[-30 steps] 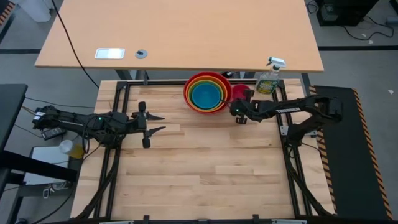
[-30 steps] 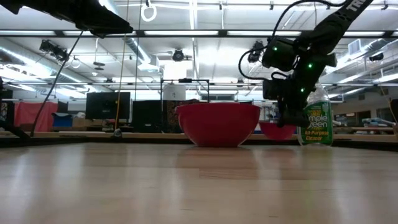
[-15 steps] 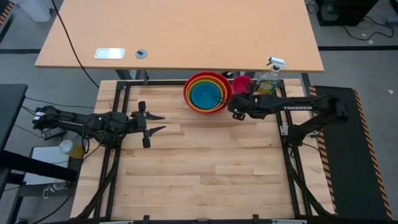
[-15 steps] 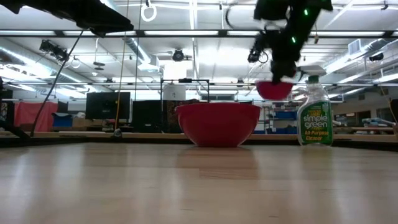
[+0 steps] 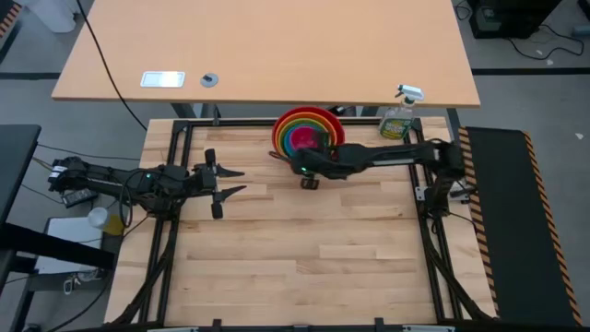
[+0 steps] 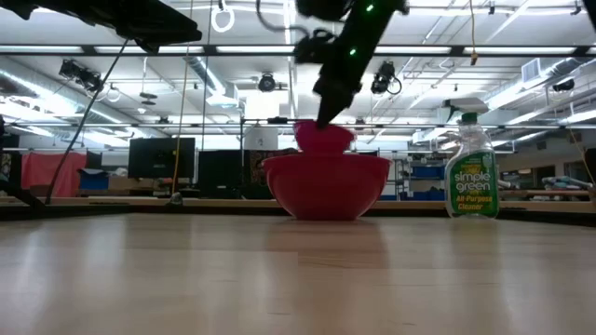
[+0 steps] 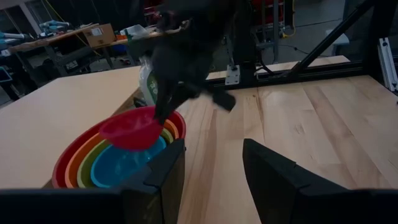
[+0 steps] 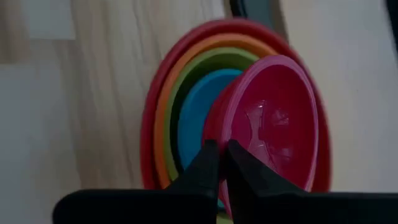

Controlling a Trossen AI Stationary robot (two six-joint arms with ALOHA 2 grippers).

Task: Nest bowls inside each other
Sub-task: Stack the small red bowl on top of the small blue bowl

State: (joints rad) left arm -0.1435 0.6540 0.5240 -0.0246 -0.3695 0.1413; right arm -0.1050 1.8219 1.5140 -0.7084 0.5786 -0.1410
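Four bowls sit nested at the table's far middle: red [image 5: 279, 132], orange, lime green and blue [image 7: 118, 167], with the red one [image 6: 326, 186] resting on the wood. Just above them is the small magenta pink bowl [image 5: 303, 138], also in the low view [image 6: 324, 138] and the left wrist view [image 7: 132, 132]. My right gripper [image 8: 222, 152] is shut on it, its arm reaching in from the table's right. My left gripper [image 5: 237, 182] is open at the left with nothing between its fingers [image 7: 165, 174]. My right gripper pinches the pink bowl's rim [image 8: 225, 132] on its near side, one finger [image 8: 245, 171] inside the bowl and one outside. The fingers slant down from the near right. The bowl hangs a little tilted over the blue bowl [image 8: 196, 124], clear of it in the left wrist view.
A green spray bottle [image 5: 398, 115] with a white trigger stands upright at the far right, right of the stack [image 6: 470, 167]. A tan desk [image 5: 267, 46] lies beyond the far edge. Open wood [image 5: 295, 249] fills the table's near half.
My right gripper, staying shut, has lifted the pink bowl off the table to the right of the stack. It has carried the bowl up and toward the table's left, so that it now hangs over the nested bowls.
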